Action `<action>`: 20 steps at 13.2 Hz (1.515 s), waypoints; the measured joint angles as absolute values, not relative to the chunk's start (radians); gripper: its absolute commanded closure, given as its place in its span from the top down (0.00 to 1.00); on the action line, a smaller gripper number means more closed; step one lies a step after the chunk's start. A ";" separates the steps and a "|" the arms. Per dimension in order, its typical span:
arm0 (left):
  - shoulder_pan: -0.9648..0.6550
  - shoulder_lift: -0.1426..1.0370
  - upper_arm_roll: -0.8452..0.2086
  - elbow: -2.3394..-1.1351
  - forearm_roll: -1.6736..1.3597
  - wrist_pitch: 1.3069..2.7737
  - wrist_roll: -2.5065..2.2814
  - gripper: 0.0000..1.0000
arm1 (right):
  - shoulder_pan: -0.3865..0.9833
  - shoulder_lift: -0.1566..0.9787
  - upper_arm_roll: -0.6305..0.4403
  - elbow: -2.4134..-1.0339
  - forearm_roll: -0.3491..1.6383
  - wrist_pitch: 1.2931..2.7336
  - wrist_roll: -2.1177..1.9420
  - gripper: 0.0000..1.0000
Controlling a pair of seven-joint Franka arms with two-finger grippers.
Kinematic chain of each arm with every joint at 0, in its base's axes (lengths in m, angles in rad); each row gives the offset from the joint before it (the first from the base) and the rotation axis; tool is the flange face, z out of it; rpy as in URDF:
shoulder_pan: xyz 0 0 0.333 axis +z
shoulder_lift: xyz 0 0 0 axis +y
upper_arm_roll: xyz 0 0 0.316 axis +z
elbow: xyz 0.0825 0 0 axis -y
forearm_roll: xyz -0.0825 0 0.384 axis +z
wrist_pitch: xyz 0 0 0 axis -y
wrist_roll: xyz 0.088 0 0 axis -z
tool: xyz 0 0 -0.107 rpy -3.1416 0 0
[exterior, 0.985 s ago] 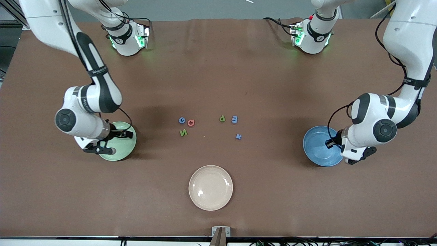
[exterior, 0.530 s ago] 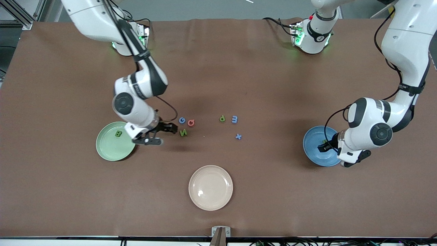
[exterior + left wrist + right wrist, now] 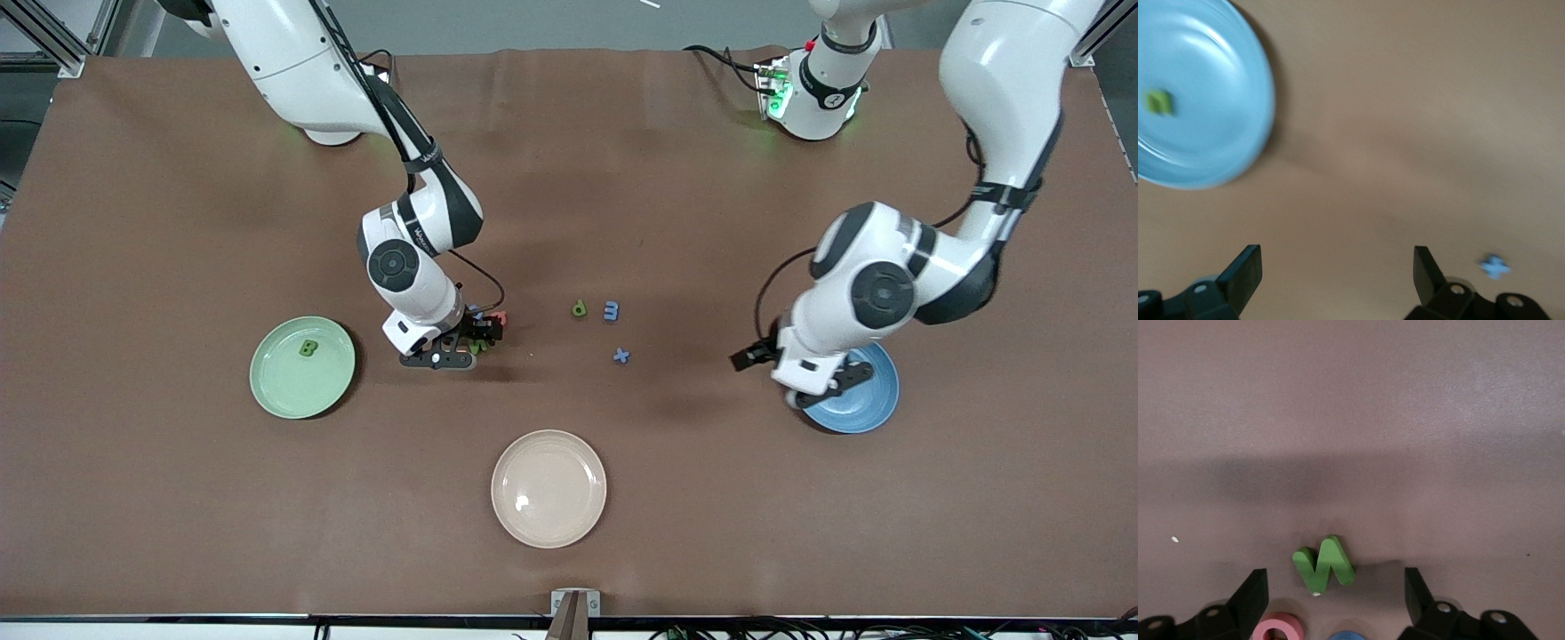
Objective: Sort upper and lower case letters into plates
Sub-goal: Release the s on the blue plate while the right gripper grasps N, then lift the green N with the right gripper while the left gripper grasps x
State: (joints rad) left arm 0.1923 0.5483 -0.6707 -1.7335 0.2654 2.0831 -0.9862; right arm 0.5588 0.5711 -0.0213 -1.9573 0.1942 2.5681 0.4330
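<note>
The mint green plate lies toward the right arm's end and holds a green B. The blue plate lies toward the left arm's end, partly hidden by the left arm; the left wrist view shows it with a green letter in it. My right gripper is open and low over a green N, a pink Q and a blue G. My left gripper is open and empty over bare table beside the blue plate. A green p, blue m and blue x lie mid-table.
A cream-beige plate lies near the front camera at the middle of the table. The brown table cover stretches between the two arm bases.
My right gripper left the green plate, with the B lying in it, and moved over the G, Q and N. My left gripper moved off the blue plate toward the table's middle.
</note>
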 measured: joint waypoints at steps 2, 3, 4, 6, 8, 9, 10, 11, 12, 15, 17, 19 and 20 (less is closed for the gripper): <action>0.082 0.608 -0.668 -1.670 0.265 2.086 -1.121 0.99 | 0.561 0.578 -0.022 -1.956 0.194 2.572 0.433 0.82; 0.032 0.643 -0.663 -1.636 0.265 2.091 -1.186 0.99 | 0.562 0.583 -0.022 -1.954 0.194 2.574 0.433 0.80; -0.020 0.678 -0.644 -1.604 0.265 2.102 -1.252 0.99 | 0.563 0.587 -0.023 -1.953 0.193 2.575 0.433 0.78; -0.136 0.728 -0.554 -1.566 0.265 2.143 -1.382 0.98 | 0.567 0.594 -0.023 -1.949 0.193 2.576 0.433 0.73; -0.236 0.772 -0.469 -1.557 0.265 2.214 -1.532 0.95 | 0.572 0.595 -0.026 -1.945 0.192 2.576 0.433 0.66; -0.273 0.796 -0.441 -1.551 0.265 2.249 -1.602 0.94 | 0.572 0.595 -0.027 -1.943 0.192 2.576 0.433 0.61; -0.298 0.820 -0.424 -1.540 0.265 2.268 -1.654 0.90 | 0.572 0.595 -0.028 -1.942 0.192 2.576 0.432 0.58; -0.315 0.839 -0.417 -1.524 0.265 2.275 -1.693 0.89 | 0.573 0.595 -0.029 -1.939 0.191 2.576 0.432 0.54; -0.325 0.853 -0.414 -1.511 0.265 2.275 -1.711 0.86 | 0.573 0.596 -0.029 -1.937 0.190 2.576 0.432 0.49; -0.332 0.865 -0.413 -1.496 0.265 2.274 -1.728 0.74 | 0.573 0.598 -0.031 -1.930 0.167 2.575 0.432 0.31; -0.332 0.870 -0.404 -1.495 0.265 2.274 -1.729 0.67 | 0.573 0.599 -0.033 -1.926 0.158 2.574 0.431 0.12; -0.332 0.877 -0.396 -1.495 0.265 2.274 -1.731 0.55 | 0.573 0.601 -0.034 -1.921 0.157 2.573 0.431 0.00; -0.332 0.879 -0.395 -1.492 0.265 2.277 -1.737 0.45 | 0.573 0.602 -0.036 -1.918 0.157 2.571 0.431 0.00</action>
